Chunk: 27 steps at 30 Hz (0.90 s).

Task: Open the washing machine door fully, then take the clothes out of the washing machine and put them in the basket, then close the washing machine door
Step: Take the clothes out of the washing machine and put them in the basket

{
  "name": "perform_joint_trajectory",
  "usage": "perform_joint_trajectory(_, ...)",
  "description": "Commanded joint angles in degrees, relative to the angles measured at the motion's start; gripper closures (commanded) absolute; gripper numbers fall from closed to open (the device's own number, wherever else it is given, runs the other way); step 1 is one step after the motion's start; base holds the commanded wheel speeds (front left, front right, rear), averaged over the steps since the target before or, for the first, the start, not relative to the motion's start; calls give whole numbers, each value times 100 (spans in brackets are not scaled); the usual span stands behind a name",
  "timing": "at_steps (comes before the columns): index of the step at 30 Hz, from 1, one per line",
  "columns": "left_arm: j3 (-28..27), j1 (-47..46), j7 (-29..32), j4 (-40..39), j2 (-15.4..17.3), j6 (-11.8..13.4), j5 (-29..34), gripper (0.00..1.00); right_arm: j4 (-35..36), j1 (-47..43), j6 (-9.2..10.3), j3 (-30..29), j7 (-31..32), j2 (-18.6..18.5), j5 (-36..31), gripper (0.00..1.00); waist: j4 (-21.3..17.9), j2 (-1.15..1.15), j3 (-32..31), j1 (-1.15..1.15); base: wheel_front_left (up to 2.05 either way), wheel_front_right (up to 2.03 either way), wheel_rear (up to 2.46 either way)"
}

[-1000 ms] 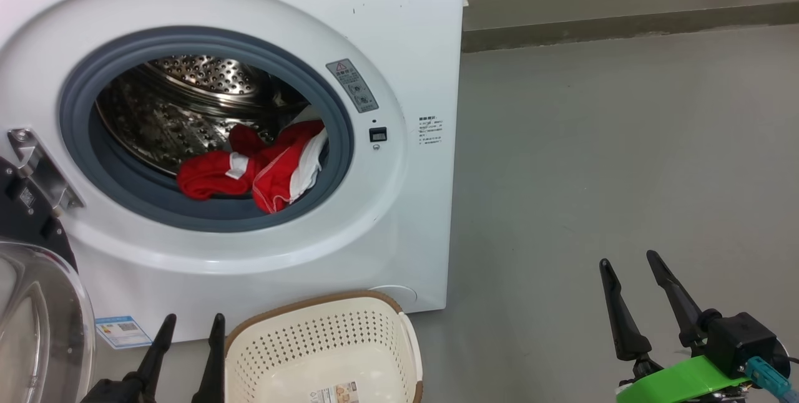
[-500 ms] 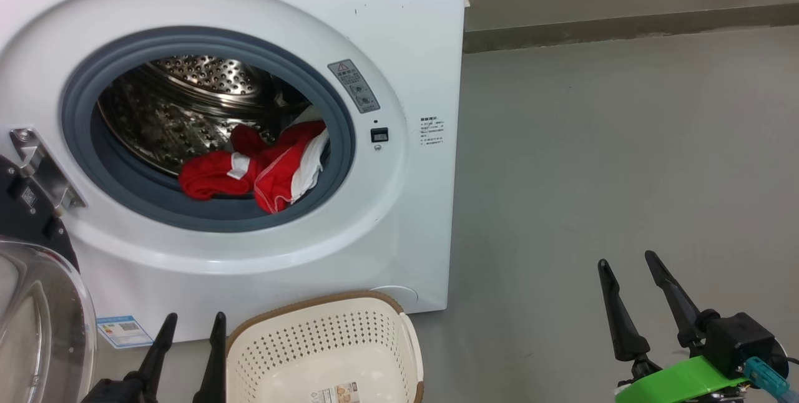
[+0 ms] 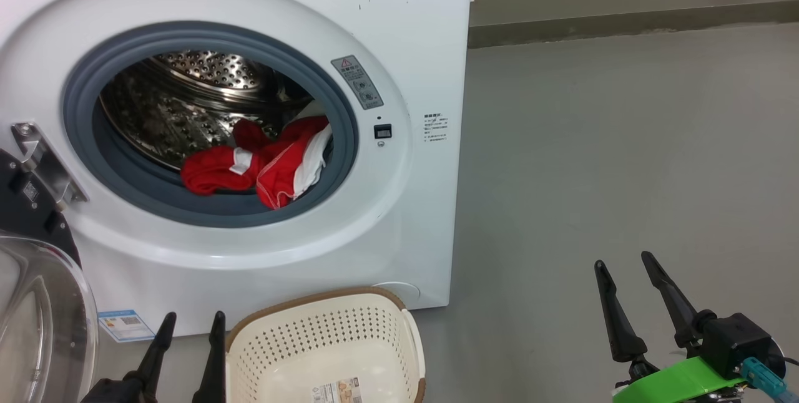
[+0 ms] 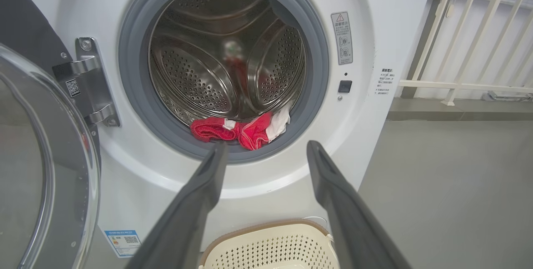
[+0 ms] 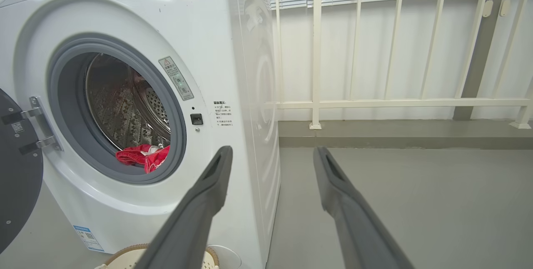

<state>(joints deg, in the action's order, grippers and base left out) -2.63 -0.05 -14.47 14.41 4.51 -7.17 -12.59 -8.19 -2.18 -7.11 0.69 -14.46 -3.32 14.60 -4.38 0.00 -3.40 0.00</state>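
Both the left gripper (image 3: 194, 315), bottom left, and right gripper (image 3: 623, 259), bottom right, stand wide and empty; the clothes (image 3: 256, 169), centre left, sprawl onto the grey gasket (image 3: 212, 214), so a pinch may catch rubber or, seemingly, leave one garment behind.

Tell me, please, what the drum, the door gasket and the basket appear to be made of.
Drum: polished steel, by its mirror-like shine and punched holes. Gasket: matte grey, probably rubber; the look leaves it open. Basket: cream plastic, smooth and perforated; its brown rim looks woven, though likely moulded plastic too.
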Motion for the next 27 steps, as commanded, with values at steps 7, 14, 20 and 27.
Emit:
perform_joint_trajectory(7, -94, -446, -52, -120, 18, -31, -52, 0, 211, 151, -37, 132, -54, -93, 66, 0, 107, 0, 209, 0, 0, 0, 0)
perform_joint_trajectory(14, 167, -1087, -52, 100, 154, -31, -112, 0, 253, 225, -37, 182, -54, -97, 69, 0, 260, 0, 625, 0, 0, 0, 0)
perform_joint_trajectory(20, 256, -1815, -52, 304, 231, -31, -155, 0, 323, 419, -37, 206, -54, -77, 77, 0, 307, 0, 1113, 0, 0, 0, 0)
perform_joint_trajectory(27, 239, -2749, -52, 654, 207, -32, -78, 0, 399, 694, -37, 204, -54, -76, 83, 0, 271, 0, 1685, 0, 0, 0, 0)
